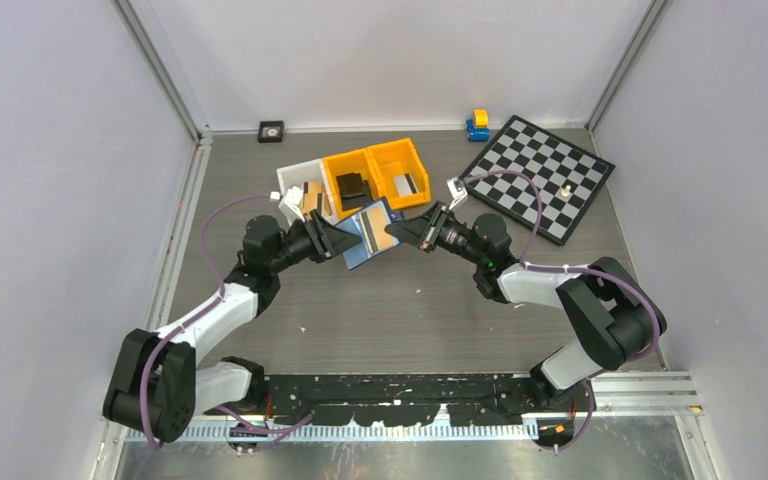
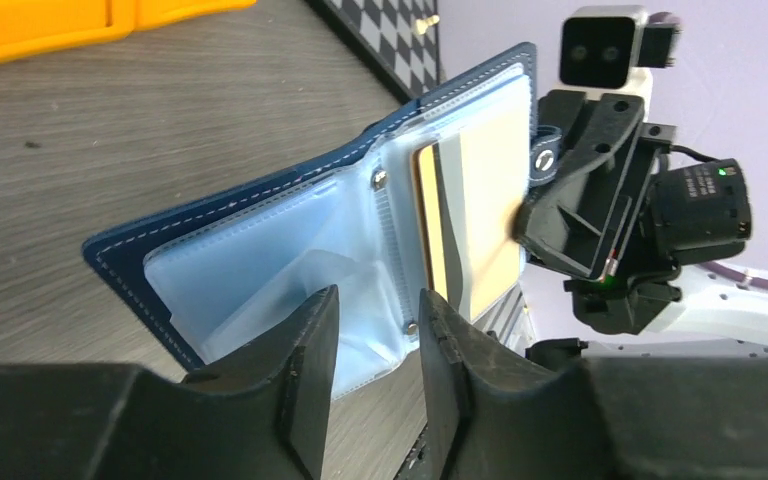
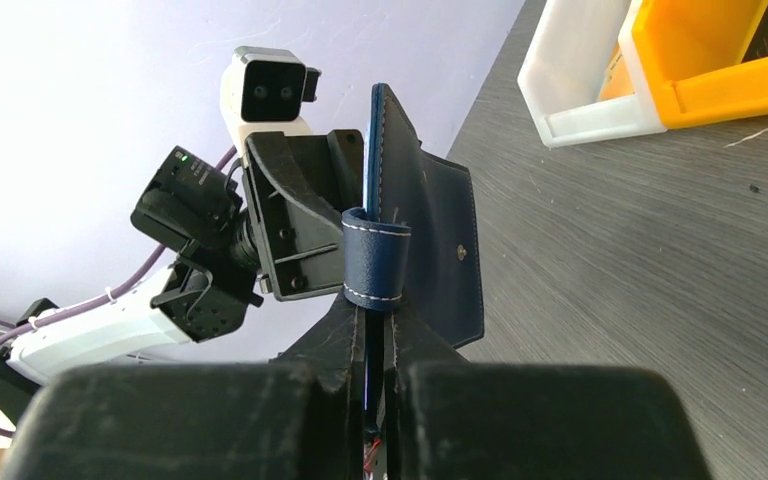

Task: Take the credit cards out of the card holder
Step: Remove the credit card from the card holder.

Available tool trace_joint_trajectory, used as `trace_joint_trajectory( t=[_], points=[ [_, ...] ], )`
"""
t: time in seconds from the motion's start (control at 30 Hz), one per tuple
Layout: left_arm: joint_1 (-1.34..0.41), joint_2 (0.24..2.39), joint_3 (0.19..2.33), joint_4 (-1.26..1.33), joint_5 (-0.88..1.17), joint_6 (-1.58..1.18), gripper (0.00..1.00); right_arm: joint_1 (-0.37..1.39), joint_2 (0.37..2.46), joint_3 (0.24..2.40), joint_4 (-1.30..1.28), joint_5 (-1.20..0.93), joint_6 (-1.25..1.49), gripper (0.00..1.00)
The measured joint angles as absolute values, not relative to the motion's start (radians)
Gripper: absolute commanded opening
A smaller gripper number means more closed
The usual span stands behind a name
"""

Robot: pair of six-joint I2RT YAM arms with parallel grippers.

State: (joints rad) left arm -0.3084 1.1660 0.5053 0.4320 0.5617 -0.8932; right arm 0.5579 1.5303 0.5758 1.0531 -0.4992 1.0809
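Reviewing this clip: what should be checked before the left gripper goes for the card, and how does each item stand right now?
1. Right gripper clamped on the card holder edge by the snap tab: ok.
2. Card holder spread open, inside facing the left gripper: ok.
3. Tan card in plain sight to grab: ok, though it is not yet out.
4. Left gripper's jaws apart, ready to close: ok.
5. Left gripper lined up on the tan card: not ok; its gap looks centred on the fold, beside the card's edge.
6. A second card behind the tan one: cannot tell.
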Motion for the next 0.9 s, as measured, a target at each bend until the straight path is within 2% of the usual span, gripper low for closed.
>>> trace_joint_trajectory(
  t=[0.3,0.63,0.9],
  points=[
    [-0.307,1.204,0.492,0.58,0.62,-0.943,0.42,0.551,1.532,0.576,1.106,-0.509,1.12,0.03],
    [-0.307,1.218,0.493,0.56,0.63,-0.935,0.41,0.569,1.543,0.576,1.106,-0.511,1.111,0.03],
    [-0.305,1.218,0.493,0.515,0.627,-0.925,0.48,0.593,1.543,0.599,1.04,-0.503,1.051,0.03]
  ],
)
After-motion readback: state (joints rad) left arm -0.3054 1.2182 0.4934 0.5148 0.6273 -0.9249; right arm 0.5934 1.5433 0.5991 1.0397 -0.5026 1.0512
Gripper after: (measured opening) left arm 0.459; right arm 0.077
